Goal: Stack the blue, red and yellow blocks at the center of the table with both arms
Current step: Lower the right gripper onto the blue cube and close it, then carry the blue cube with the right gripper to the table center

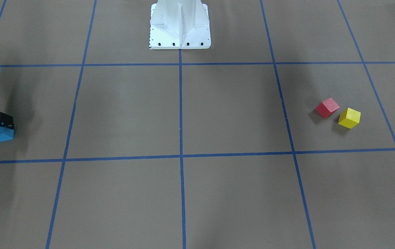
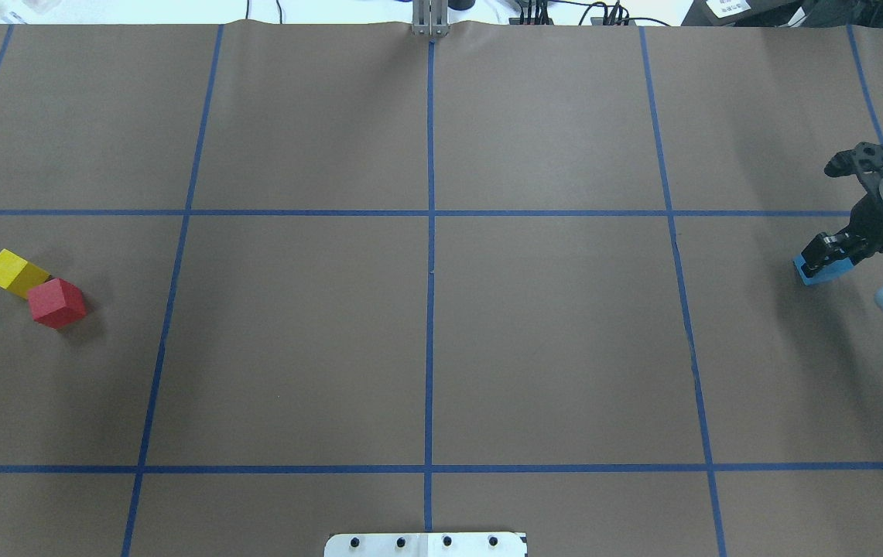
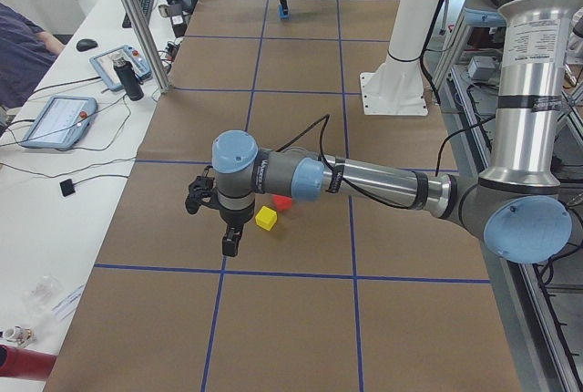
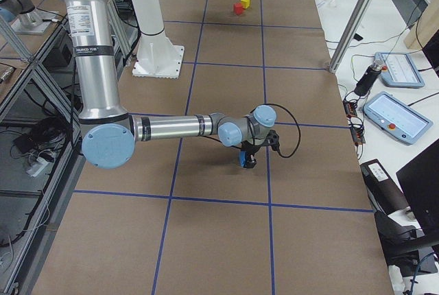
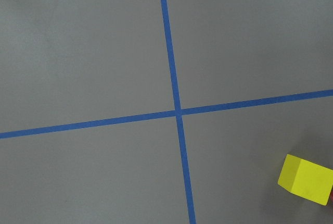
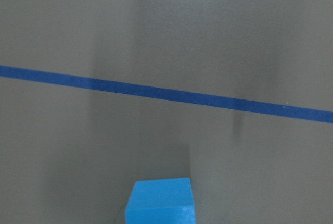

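Note:
The blue block [image 1: 1,135] is at the table's far right end, between the fingers of my right gripper [image 1: 0,126], which is closing on it at about table level. It also shows in the overhead view [image 2: 820,271] and at the bottom of the right wrist view [image 6: 161,202]. The red block [image 2: 57,302] and the yellow block [image 2: 14,272] lie touching on the table's left end. My left gripper [image 3: 231,246] hangs above the table just beside the yellow block [image 3: 265,218]. It shows only in the exterior left view, so I cannot tell whether it is open or shut.
The white robot base [image 1: 180,29] stands at the table's near-robot edge. Blue tape lines [image 2: 430,271] divide the brown table into squares. Side benches carry tablets [image 3: 56,120] and a metal post [image 4: 353,24].

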`<state>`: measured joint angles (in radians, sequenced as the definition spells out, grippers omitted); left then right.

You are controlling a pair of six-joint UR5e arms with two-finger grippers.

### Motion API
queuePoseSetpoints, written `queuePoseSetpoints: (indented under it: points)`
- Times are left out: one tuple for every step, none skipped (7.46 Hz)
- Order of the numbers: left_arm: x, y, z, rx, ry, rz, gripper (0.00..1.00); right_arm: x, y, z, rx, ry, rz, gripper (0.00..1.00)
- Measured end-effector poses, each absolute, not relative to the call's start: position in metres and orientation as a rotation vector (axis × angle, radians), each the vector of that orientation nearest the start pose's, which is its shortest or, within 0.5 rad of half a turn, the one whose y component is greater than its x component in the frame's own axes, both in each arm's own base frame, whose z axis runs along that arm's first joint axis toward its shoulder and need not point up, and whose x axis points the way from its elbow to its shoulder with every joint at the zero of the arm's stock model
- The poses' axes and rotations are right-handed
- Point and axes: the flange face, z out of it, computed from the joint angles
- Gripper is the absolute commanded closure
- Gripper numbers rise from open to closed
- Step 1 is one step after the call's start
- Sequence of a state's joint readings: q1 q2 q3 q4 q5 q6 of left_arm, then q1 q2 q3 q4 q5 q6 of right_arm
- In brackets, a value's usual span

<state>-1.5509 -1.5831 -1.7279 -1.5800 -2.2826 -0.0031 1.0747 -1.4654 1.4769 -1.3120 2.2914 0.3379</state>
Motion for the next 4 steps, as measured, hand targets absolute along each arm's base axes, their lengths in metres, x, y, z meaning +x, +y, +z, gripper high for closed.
queuePoseSetpoints:
  points:
    - [-0.058,-0.505,0.578,0.162,0.712,0.080,0.00,-0.205,-0.520,0.623,-0.047,-0.764,-0.254,1.00]
    - [-0.058,-0.505,0.578,0.161,0.712,0.080,0.00,-0.204,-0.526,0.612,-0.030,-0.774,-0.256,1.00]
    - [-0.058,-0.505,0.579,0.160,0.712,0.080,0.00,-0.206,-0.539,0.592,-0.002,-0.787,-0.256,1.00]
    - [-0.057,-0.505,0.580,0.159,0.712,0.080,0.00,-0.215,-0.564,0.557,0.022,-0.799,-0.254,1.00]
